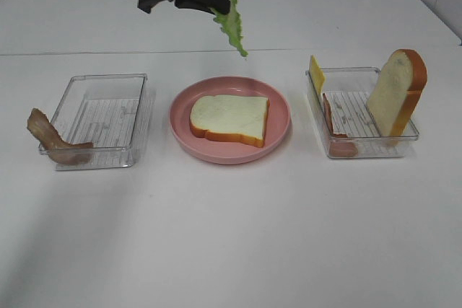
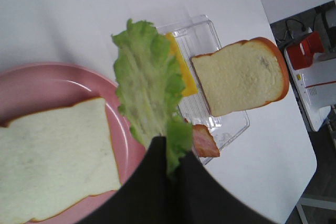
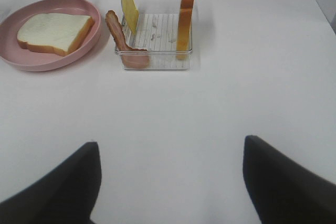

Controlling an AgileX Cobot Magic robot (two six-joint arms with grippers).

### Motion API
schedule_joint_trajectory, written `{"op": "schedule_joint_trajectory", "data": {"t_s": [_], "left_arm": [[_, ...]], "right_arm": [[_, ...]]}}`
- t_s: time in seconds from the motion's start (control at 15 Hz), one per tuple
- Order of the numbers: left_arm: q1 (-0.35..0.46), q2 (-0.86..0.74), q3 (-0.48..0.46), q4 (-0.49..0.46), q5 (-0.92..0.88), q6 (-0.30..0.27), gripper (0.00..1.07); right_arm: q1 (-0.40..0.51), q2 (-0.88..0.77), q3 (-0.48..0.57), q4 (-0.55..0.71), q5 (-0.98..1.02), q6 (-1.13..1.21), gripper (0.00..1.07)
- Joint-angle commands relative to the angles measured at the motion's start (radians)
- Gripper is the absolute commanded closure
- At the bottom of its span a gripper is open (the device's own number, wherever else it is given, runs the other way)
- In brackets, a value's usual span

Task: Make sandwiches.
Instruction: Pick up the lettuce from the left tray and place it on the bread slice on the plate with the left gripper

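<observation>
Closest to you, the right gripper (image 3: 169, 142) hangs above the bare white table (image 1: 231, 243). Its two fingers are spread wide and nothing is between them.

Farther out, three things sit in a row. The clear left container (image 1: 141, 113) has a brown bacon strip (image 1: 50, 138) draped over its near left corner, with one end hanging outside. In the middle, the pink plate (image 1: 279, 117) holds one bread slice (image 1: 229, 118) lying flat, its top bare. The clear right container (image 1: 372, 147) holds a second bread slice (image 1: 395, 91) standing on edge at its right side. A yellow cheese slice (image 1: 316, 73) stands upright at its far left corner, and a pinkish ham slice (image 1: 341, 148) leans at its near left corner.

Farthest back, the left gripper (image 1: 209, 1) hangs in the air near the plate's far rim. Its fingers are pinched together on the top end of a green lettuce leaf (image 1: 229, 23). The leaf dangles free, its tip clear of the bread on the plate.
</observation>
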Motion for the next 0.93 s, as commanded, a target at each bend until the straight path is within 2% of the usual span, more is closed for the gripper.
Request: {"op": "schedule_joint_trajectory", "data": {"t_s": [0.07, 0.27, 0.47, 0.6, 0.93], "left_arm": [[-0.04, 0.054, -0.002, -0.045, -0.016, 0.005, 1.07], [-0.059, 0.115, -0.002, -0.103, -0.006, 0.032, 1.07], [-0.061, 0.179, -0.002, -0.216, 0.025, 0.13, 1.07], [-0.06, 0.187, -0.002, -0.174, 0.033, 0.157, 1.07], [-0.048, 0.187, -0.002, 0.036, 0.049, 0.151, 1.07]], "right_arm": [[-0.008, -0.015, 0.001, 0.008, -0.009, -0.008, 0.34], [-0.008, -0.015, 0.001, 0.008, -0.009, -0.008, 0.34], [-0.008, -0.015, 0.001, 0.008, -0.009, -0.008, 0.34], [-0.008, -0.015, 0.001, 0.01, -0.009, -0.008, 0.34], [-0.008, -0.015, 0.001, 0.011, -0.009, -0.008, 0.34]]}}
